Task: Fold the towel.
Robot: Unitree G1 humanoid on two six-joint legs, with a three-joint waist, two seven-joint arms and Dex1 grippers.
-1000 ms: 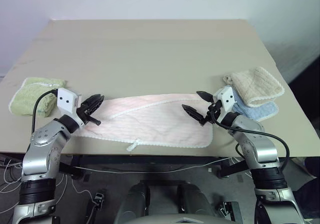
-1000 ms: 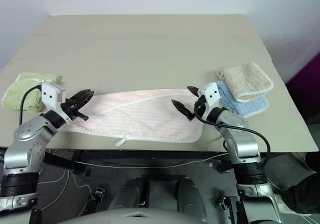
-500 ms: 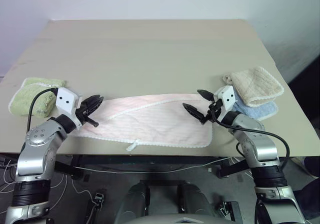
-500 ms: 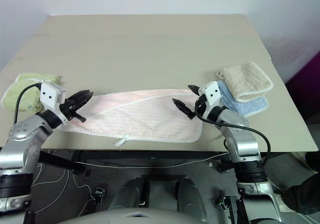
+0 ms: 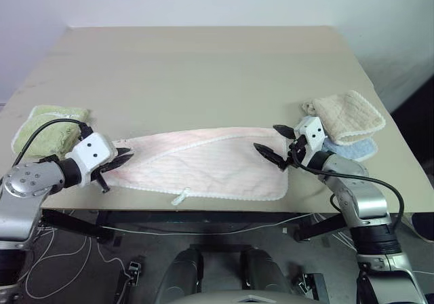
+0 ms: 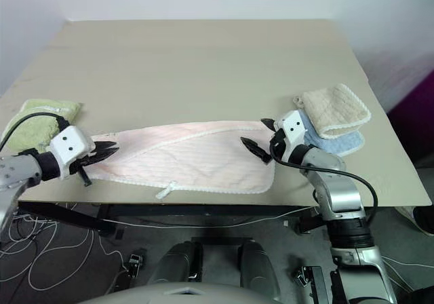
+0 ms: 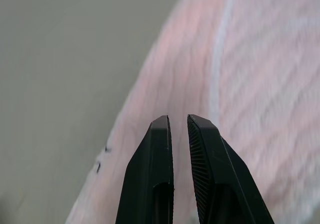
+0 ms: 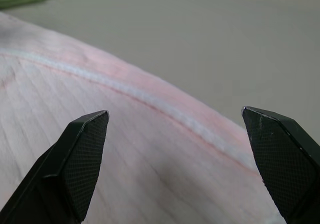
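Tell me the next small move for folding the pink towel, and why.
Probably close the right gripper on the towel's right end. Its fingers stand wide apart over that end with nothing between them, while the left gripper, nearly shut, sits at the left end; whether it pinches cloth is unclear. The towel lies folded once lengthwise, so the ends likely get brought together next.

Blue folded towel (image 5: 352, 149) mostly hidden under beige towel (image 5: 346, 116), pink towel's (image 5: 210, 163) left end behind left gripper (image 5: 116, 161)
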